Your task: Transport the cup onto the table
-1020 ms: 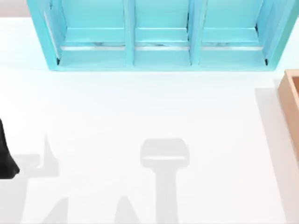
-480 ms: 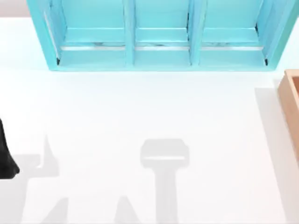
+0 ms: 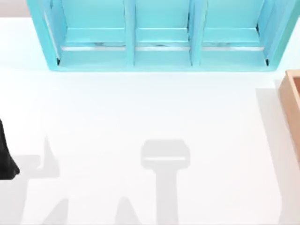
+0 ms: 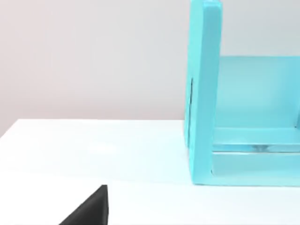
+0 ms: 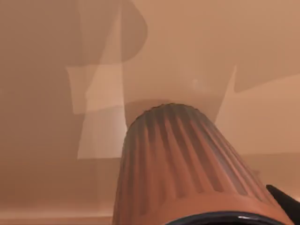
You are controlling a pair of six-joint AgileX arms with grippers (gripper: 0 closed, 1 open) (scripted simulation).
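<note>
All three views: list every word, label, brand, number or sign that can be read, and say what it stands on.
None: no view carries readable text.
Teal shelf unit: plain panels, no lettering.
Table: bare white, with shadows.
Wooden box: unmarked.
Cup: only vertical ribs, no print.

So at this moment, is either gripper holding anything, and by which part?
It cannot be told. The ribbed cup sits close under the right wrist camera against tan wooden box surfaces, but no fingers are seen closed on it. The left arm is parked at the table's left edge.
</note>
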